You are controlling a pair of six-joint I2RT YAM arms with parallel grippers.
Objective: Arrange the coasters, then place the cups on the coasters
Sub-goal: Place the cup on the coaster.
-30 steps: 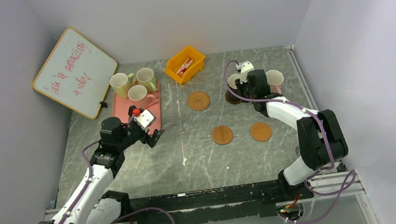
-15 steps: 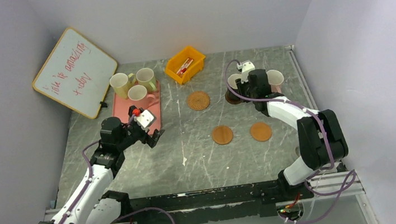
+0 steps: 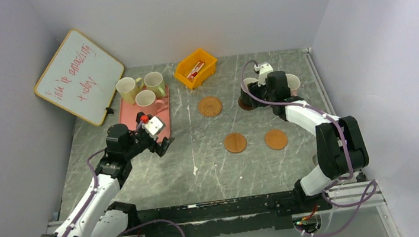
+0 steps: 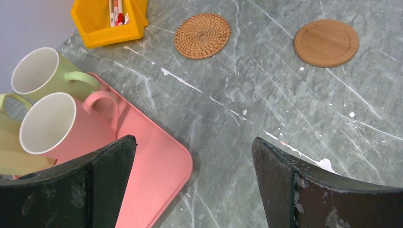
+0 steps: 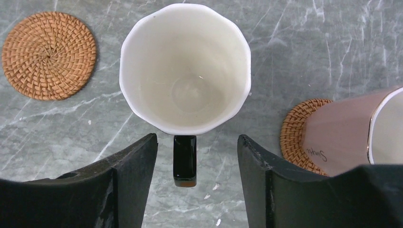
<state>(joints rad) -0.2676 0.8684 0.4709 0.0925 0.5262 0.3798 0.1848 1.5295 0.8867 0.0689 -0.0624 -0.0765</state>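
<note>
A black cup (image 5: 185, 69) with a white inside stands upright on a dark coaster (image 3: 245, 105). Its handle (image 5: 185, 159) lies between the jaws of my right gripper (image 5: 197, 137), which is open with a gap on both sides. To its right a pink cup (image 5: 351, 130) sits on a woven coaster (image 5: 292, 137). Another woven coaster (image 3: 210, 106) and two orange-brown coasters (image 3: 235, 142) (image 3: 275, 139) lie bare. Two green cups (image 3: 127, 89) (image 3: 154, 83) and a pink cup (image 3: 146, 99) stand on the pink tray (image 4: 157, 171). My left gripper (image 4: 192, 140) hangs open and empty over the tray's near corner.
A yellow bin (image 3: 196, 67) holding markers sits at the back centre. A whiteboard (image 3: 79, 76) leans on the left wall behind the tray. Walls close in the table on the left, right and back.
My right gripper has opened and let go of the black cup's handle, and its wrist has shifted a little right. The left arm has not moved.
</note>
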